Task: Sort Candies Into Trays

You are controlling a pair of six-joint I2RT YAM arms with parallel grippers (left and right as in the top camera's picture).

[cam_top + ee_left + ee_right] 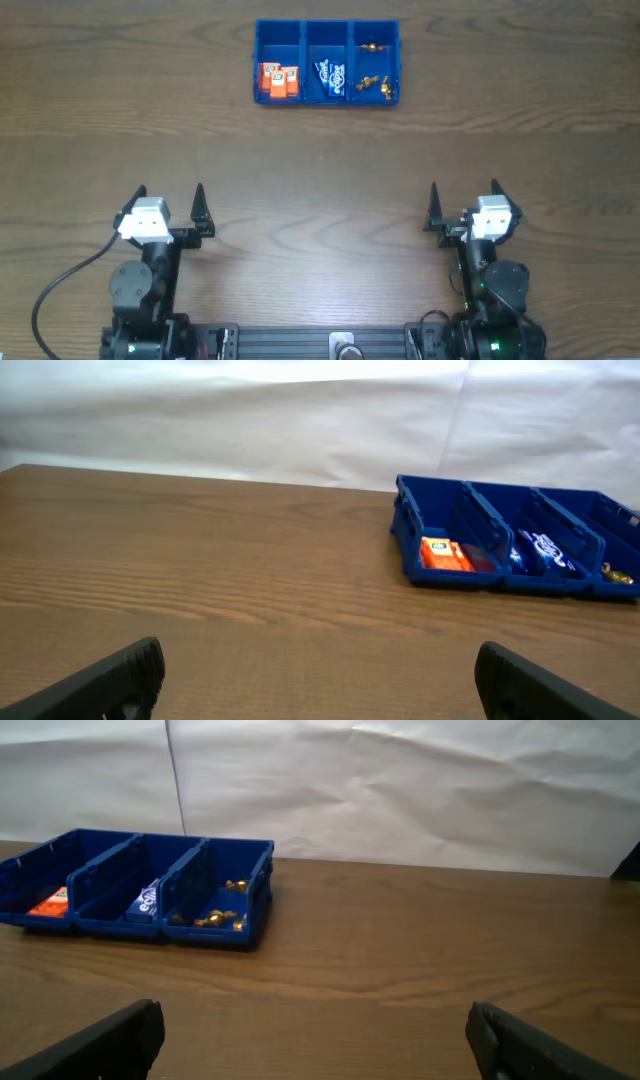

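Left hand (169, 200) and right hand (465, 198) both stand wide open and empty, low over the bench (320, 180). Tray (304, 40) sits well apart, holding orange candies (279, 82) left, blue packets (327, 78) middle, gold candies (375, 86) right.

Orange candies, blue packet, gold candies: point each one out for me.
Orange candies (279, 82), top view, middle of the pile.
Blue packet (327, 77), top view, its centre.
Gold candies (212, 921), right wrist view, on the nearest cluster.
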